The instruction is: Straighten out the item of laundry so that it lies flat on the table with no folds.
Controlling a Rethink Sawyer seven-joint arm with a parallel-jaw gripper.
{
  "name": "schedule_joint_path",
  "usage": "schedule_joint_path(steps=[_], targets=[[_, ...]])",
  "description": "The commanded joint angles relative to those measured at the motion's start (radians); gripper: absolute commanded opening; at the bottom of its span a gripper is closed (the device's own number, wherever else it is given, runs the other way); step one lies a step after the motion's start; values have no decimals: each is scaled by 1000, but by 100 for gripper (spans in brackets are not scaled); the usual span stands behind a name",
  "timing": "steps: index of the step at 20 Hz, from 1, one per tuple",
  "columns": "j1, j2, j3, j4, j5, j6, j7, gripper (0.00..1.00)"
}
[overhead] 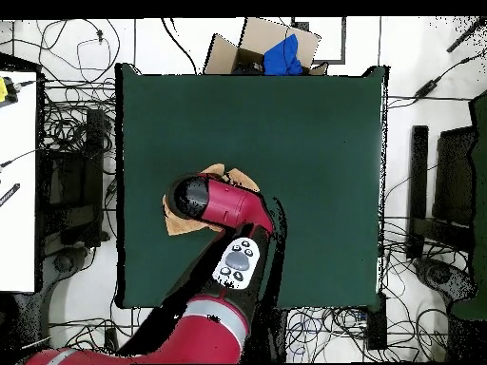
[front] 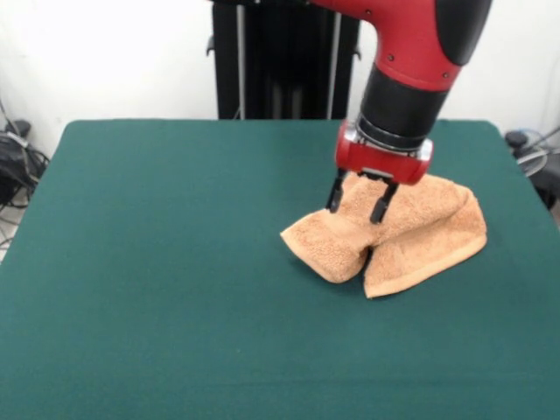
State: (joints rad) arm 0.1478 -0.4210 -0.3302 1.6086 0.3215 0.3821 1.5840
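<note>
The light-orange terry towel (front: pixel 398 232) lies bunched and folded on the green table (front: pixel 157 262), toward three o'clock from the table's middle in the front view. Just behind its front folds, the gripper (front: pixel 359 203) points straight down, its two black fingers (front: pixel 335 194) apart, tips a little above the cloth's upper surface. Above it, the red and black arm (front: pixel 411 61) rises steeply toward one o'clock.
</note>
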Motion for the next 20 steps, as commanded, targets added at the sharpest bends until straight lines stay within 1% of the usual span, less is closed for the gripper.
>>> schedule_joint_path(steps=[1, 5, 8, 11, 14, 20], targets=[[13, 44, 10, -34, 62, 76, 306, 100], [-13, 61, 17, -12, 52, 9, 275, 100], [-22, 72, 17, -15, 49, -13, 265, 100], [-30, 102, 21, -32, 50, -46, 265, 100], [-27, 119, 16, -34, 51, -66, 273, 100], [-27, 126, 13, -18, 48, -101, 273, 100]])
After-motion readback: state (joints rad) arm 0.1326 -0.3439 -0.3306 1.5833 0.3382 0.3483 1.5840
